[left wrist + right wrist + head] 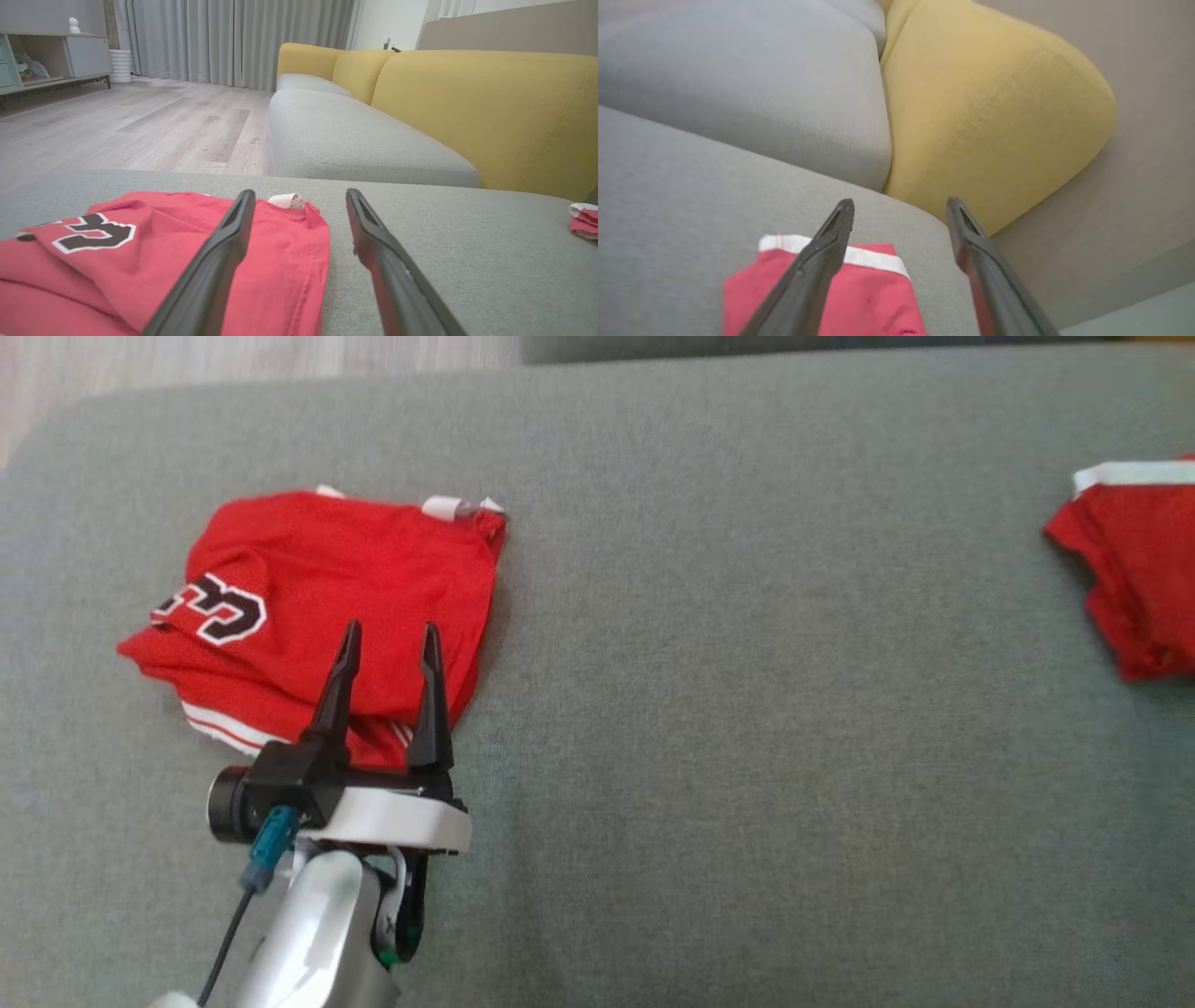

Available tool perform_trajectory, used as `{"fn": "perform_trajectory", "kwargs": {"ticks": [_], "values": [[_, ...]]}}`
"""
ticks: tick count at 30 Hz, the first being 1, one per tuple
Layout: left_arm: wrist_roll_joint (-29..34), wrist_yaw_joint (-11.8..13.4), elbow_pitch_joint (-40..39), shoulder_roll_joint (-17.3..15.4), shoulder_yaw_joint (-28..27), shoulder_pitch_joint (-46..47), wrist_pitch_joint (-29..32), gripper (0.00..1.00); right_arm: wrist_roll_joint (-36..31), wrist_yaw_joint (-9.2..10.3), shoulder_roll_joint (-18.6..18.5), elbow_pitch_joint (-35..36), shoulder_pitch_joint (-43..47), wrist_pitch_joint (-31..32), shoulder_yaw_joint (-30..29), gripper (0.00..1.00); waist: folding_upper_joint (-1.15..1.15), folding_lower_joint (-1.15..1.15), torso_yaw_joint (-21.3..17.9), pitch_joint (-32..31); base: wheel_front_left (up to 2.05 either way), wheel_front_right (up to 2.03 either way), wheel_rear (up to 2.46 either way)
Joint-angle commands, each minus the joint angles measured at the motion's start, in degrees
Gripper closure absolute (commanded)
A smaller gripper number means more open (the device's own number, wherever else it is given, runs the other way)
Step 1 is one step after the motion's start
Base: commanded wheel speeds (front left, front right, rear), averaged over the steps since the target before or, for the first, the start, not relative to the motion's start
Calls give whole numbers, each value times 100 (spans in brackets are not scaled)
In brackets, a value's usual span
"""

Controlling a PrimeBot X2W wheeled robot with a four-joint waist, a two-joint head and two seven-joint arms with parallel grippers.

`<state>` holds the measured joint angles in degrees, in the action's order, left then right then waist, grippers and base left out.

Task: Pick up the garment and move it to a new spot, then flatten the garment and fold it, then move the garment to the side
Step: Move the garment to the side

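The folded red jersey (355, 569), number patch facing up, is lying at the left of the grey cushion (747, 709). The left gripper (392, 627) is hovering over the jersey's near right edge, its fingers standing apart and holding nothing. The middle of the cushion is lying bare. At the far right, well apart from the jersey, a second red garment (1139, 579) with a white band is lying crumpled near the cushion's edge. The right gripper (901, 202) is pointing over this garment, fingers spread and gripping nothing, with a yellow backrest (994, 116) beyond.
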<state>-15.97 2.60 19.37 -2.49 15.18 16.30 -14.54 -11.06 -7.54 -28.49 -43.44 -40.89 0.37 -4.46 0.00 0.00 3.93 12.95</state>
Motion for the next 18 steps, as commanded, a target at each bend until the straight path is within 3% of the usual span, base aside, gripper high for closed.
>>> {"fn": "perform_trajectory", "kwargs": {"ticks": [1,11,14,18], "values": [[26,46,-159,-39,-201,25,-46,0,64,5,80,397,130,-92,-11,0,0,0,-47,-194,0,0,0],[121,50,-221,-39,-231,-281,-46,0,873,5,1870,2766,1199,-427,-289,0,0,0,25,-810,0,0,0],[131,46,-202,-39,-193,-390,-46,0,1020,5,2266,3069,1595,-532,-167,0,0,0,30,-928,0,0,0],[86,46,-201,-39,-166,-529,-46,0,1199,5,2495,3089,2184,-936,3,0,0,0,80,-1067,0,0,0]]}}
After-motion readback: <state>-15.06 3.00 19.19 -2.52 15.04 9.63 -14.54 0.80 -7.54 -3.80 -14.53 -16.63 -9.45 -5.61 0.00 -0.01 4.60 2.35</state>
